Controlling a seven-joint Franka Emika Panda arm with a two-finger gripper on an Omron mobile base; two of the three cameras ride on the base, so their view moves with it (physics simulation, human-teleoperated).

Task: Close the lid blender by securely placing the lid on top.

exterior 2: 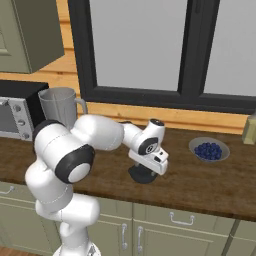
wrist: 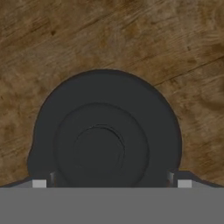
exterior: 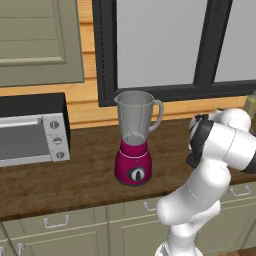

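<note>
Looking down along our gripper point(wrist: 112, 181) in the hand view, we see the lid point(wrist: 105, 140), a flat round black cap with a raised ring at its middle, lying flat on the brown wooden counter point(wrist: 131, 39). Our fingertips point(wrist: 39, 183) stand wide apart, one at each side of the lid's near edge, with the jaws spread fully and nothing clamped between them; whether they touch the lid's rim we cannot tell.

From the right base view, our hand points straight down over the lid point(exterior 2: 141, 175), which sits near the counter's front edge. A shallow bowl of blue berries point(exterior 2: 209, 150) rests further right on the counter, well apart from the lid.

From the left base view, the blender point(exterior: 134, 140) stands upright on the counter, its magenta base and black dial facing us, its clear jar open at the top with the handle to the right. A silver toaster oven point(exterior: 32, 130) sits to its left, apart from it.
</note>
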